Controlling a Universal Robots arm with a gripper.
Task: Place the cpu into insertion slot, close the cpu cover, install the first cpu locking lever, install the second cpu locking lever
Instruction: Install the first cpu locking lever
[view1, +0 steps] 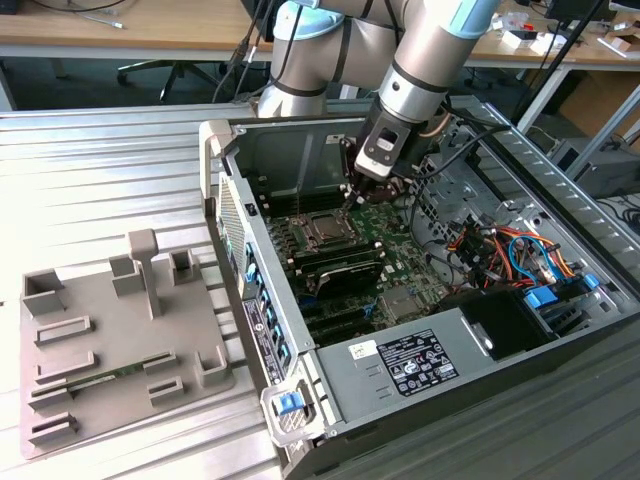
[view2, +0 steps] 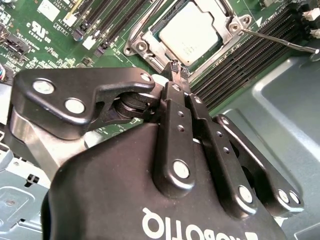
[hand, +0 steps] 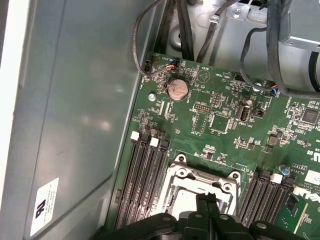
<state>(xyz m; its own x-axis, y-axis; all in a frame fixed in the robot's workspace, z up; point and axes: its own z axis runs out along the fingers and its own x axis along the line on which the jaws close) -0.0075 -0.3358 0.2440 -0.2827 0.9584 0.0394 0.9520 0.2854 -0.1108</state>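
The cpu (view2: 192, 30) lies flat in its socket on the green motherboard (view2: 55, 47), dull silver top up. The silvery cpu cover (view2: 146, 44) is down around it, framing the chip. A thin metal locking lever (view2: 280, 42) sticks out from the socket corner over the memory slots. My gripper (view2: 176, 67) is shut with its fingertips pressed together, nothing between them, right at the socket's edge. In the exterior view the gripper (view1: 350, 200) hangs just above the cpu (view1: 322, 228) inside the open computer case. In the first wrist view the fingers (hand: 206, 200) sit over the cpu cover (hand: 200, 176).
Rows of memory slots (hand: 145, 185) flank the socket. Black memory slots lie just in front of it. Loose cables (view1: 500, 250) and a power supply (view1: 420, 360) fill the case at the exterior view's right. A grey fixture plate (view1: 110, 340) lies outside, at its left.
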